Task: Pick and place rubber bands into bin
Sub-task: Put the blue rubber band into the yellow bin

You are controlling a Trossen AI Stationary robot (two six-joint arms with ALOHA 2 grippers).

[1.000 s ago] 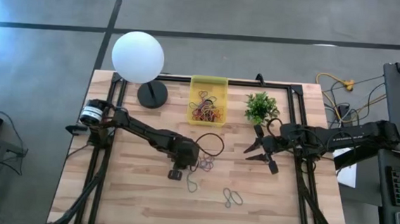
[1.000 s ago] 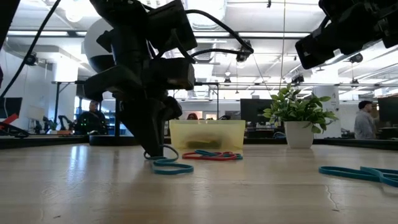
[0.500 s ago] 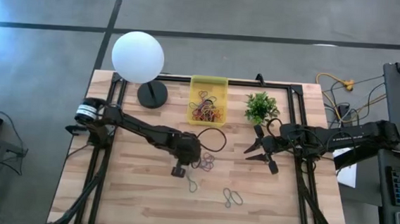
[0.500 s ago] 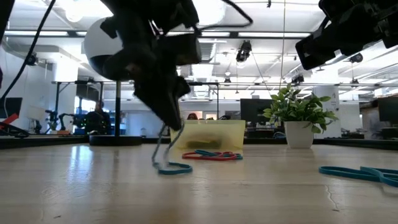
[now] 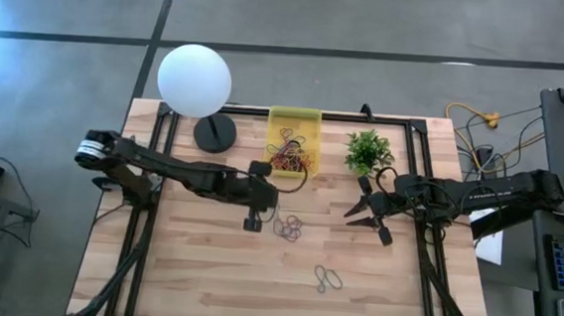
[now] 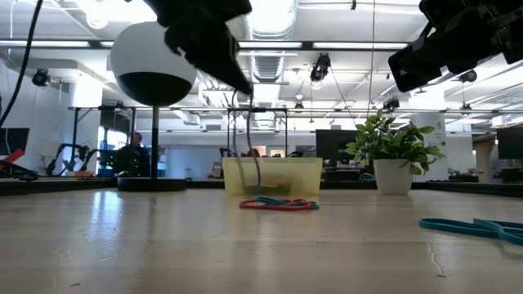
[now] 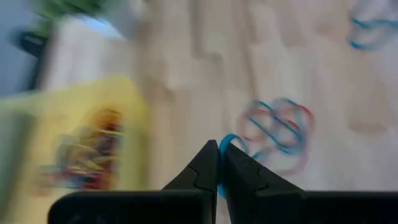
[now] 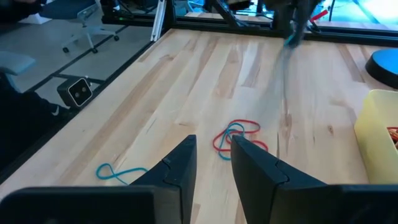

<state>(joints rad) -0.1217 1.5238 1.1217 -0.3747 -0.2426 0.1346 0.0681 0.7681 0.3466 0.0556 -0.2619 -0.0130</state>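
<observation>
My left gripper (image 5: 251, 222) (image 6: 243, 86) is raised above the table's middle, shut on a thin blue rubber band (image 6: 249, 147) that dangles in front of the bin. The bin (image 5: 292, 141) (image 6: 274, 175), a translucent yellow tray at the far edge, holds several rubber bands. A red-and-blue heap of bands (image 5: 290, 228) (image 8: 239, 137) lies on the wood right of my left gripper. Another blue band (image 5: 327, 278) (image 8: 121, 172) lies nearer the near edge. My right gripper (image 5: 368, 212) (image 8: 211, 155) hovers open, right of the heap, touching nothing. My left gripper pinches the blue rubber band at its upper end (image 7: 226, 141) between the two shut fingertips, coming from above and pointing down. The band hangs slack below the fingers as a long thin loop. Whether its lower end (image 6: 258, 189) touches the table I cannot tell.
A white globe lamp (image 5: 195, 80) on a dark base stands at the far left, a small green plant (image 5: 366, 150) right of the bin. A black frame runs along the table's far and side edges. Bare wood lies toward the near edge.
My left gripper has risen from the table and moved toward the far edge and the bin, staying shut. The blue band, which lay partly on the wood under it, was drawn up and now hangs below the fingers.
</observation>
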